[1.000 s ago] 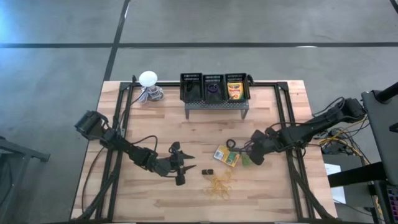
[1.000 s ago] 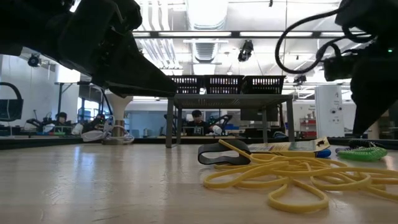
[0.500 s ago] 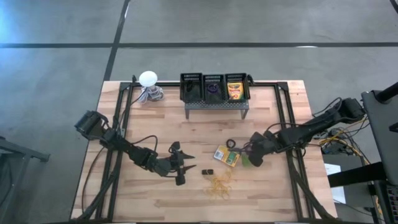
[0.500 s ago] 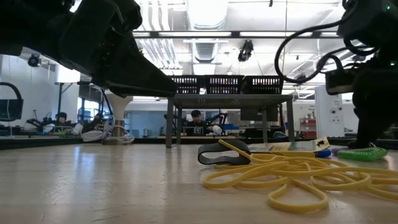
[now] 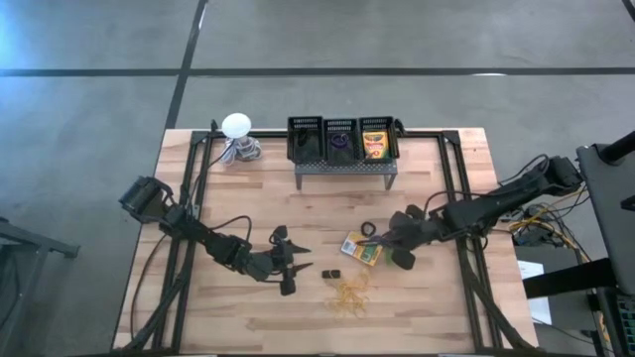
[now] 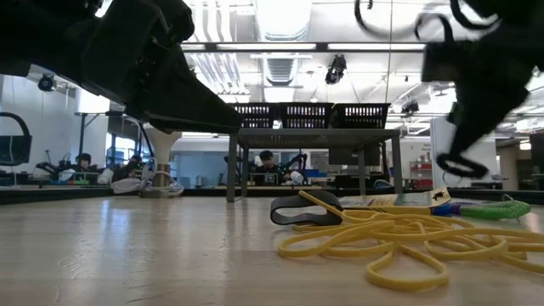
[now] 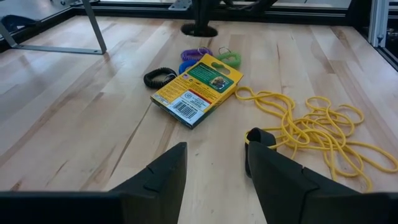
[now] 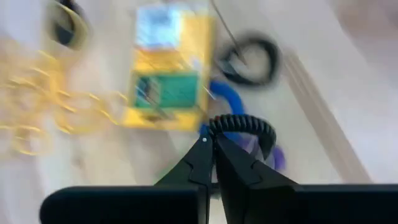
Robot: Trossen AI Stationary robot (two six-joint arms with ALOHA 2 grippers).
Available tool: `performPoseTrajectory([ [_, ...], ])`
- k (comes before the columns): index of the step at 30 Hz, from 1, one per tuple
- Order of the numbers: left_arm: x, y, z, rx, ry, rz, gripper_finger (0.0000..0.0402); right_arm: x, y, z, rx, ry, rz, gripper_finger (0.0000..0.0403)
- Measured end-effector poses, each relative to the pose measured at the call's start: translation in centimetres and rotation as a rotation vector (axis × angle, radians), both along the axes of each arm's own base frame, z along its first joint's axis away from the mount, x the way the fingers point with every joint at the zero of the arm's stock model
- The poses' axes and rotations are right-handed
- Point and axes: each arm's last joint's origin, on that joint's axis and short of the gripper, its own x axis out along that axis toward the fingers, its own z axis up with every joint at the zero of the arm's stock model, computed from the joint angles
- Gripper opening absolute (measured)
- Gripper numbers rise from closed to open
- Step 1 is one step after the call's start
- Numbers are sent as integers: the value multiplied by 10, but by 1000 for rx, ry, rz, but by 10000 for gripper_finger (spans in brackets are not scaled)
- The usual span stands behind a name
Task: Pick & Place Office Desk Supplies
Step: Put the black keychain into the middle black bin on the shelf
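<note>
Step in hand, lift and carry: your right gripper [image 8: 214, 144] is pinched on a black coiled ring [image 8: 242, 126], raised just off the table [image 5: 427, 317] right of the crayon box [image 5: 362, 249], so raise it clear and carry it left and toward the front, then let go on the table by the crayon box. Left gripper [image 7: 214, 163]: jaws spread and empty, waiting near the table's middle, left of the yellow rubber bands [image 5: 351, 295]. Item: small, black, springy spiral loop hanging from the fingertips; likely to swing.
</note>
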Motion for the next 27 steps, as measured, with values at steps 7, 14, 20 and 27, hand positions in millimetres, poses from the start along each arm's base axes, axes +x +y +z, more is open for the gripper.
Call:
performPoseTrajectory([
  [7,0,0,0,0,1,0,173,26,6,21,-203,-403,223,8],
  [14,0,0,0,0,1,0,173,34,6,33,-273,-602,282,8],
  [20,0,0,0,0,1,0,173,42,12,16,-226,-526,375,13],
  [27,1,1,0,0,1,5,173,73,23,-19,-204,-375,440,81],
])
